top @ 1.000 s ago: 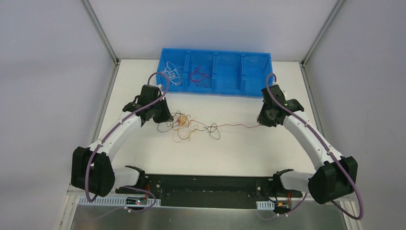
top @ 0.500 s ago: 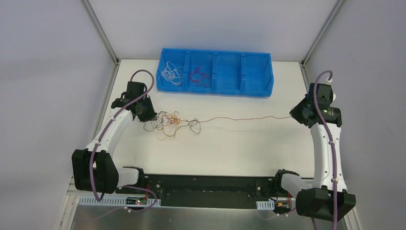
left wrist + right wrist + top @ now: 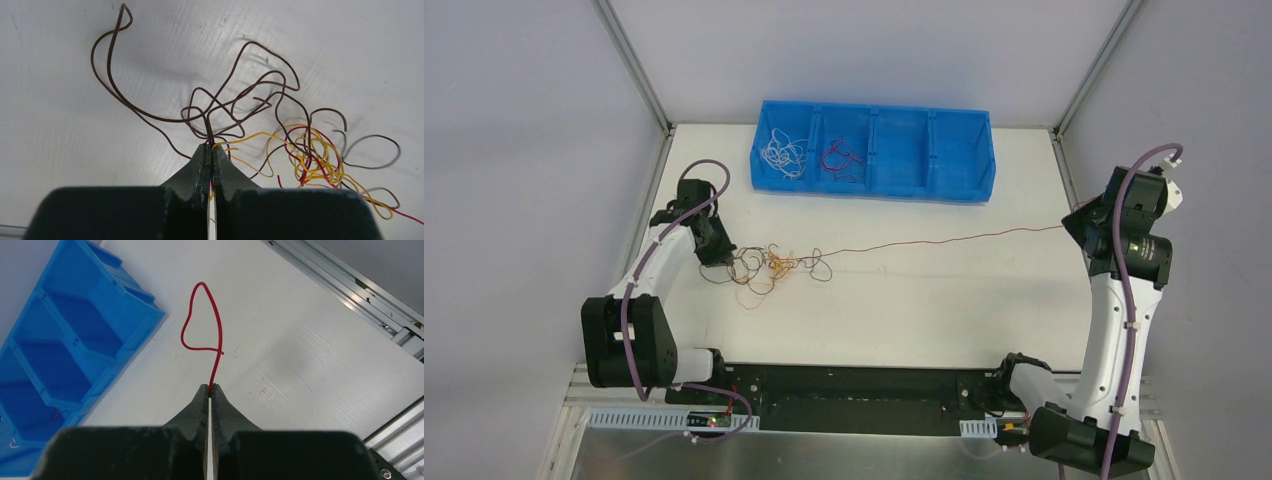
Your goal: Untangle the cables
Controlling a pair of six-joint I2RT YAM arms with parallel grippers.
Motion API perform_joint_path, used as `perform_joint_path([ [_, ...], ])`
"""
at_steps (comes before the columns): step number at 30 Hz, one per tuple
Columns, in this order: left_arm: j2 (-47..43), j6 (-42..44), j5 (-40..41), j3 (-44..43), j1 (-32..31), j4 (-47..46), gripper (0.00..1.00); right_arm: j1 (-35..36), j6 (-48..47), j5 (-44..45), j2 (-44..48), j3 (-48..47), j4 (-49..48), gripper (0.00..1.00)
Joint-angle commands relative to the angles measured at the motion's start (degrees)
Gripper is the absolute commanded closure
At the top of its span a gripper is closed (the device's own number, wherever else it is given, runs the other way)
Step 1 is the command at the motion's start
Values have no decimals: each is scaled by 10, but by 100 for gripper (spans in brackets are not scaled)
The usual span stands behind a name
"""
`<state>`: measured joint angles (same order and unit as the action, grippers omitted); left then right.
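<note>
Blue bin (image 3: 874,192) sits at the back of the white table (image 3: 924,310) — four compartments in a row, long side running left-right. Grey walls (image 3: 524,150) on three sides, with slanted aluminium posts (image 3: 636,70) at both back corners. Near edge: black base plate (image 3: 864,395), white slotted duct strips (image 3: 639,420) at either end of it, metal sheet (image 3: 864,455) below. Right wrist view — aluminium rail (image 3: 350,290) along the table edge, faint scuffs (image 3: 301,378) on the tabletop near it.

Left tool (image 3: 210,146) and right tool (image 3: 210,386), jaws pressed together, far apart at opposite sides.
</note>
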<state>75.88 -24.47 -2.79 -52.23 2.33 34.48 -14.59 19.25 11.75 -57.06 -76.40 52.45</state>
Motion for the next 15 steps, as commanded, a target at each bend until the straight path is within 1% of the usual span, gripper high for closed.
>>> perform_joint_path([
  [1,10,15,-17,7,2,0,100,-4,-3,-49,-18,9,-4,100],
  [4,14,24,-67,3,-8,-9,100,-2,-12,-194,-45,42,-8,100],
  [5,14,27,-84,0,-17,-12,100,3,-15,-223,-50,57,-11,100],
  [6,15,29,-94,-4,-21,-12,100,13,-19,-246,-51,72,-19,100],
  [8,13,31,-117,-11,-48,-13,100,43,-30,-259,-56,99,-20,100],
  [9,10,29,-123,-12,-56,-14,100,62,-39,-257,-59,106,-14,97],
  [10,7,27,-123,-13,-61,-15,100,78,-46,-247,-60,112,-8,86],
  [12,3,25,-126,-17,-66,-15,100,102,-58,-228,-67,123,2,52],
  [14,4,25,-131,-23,-72,-15,100,133,-65,-206,-68,124,5,30],
  [15,5,25,-133,-26,-76,-15,100,150,-66,-201,-69,121,2,25],
])
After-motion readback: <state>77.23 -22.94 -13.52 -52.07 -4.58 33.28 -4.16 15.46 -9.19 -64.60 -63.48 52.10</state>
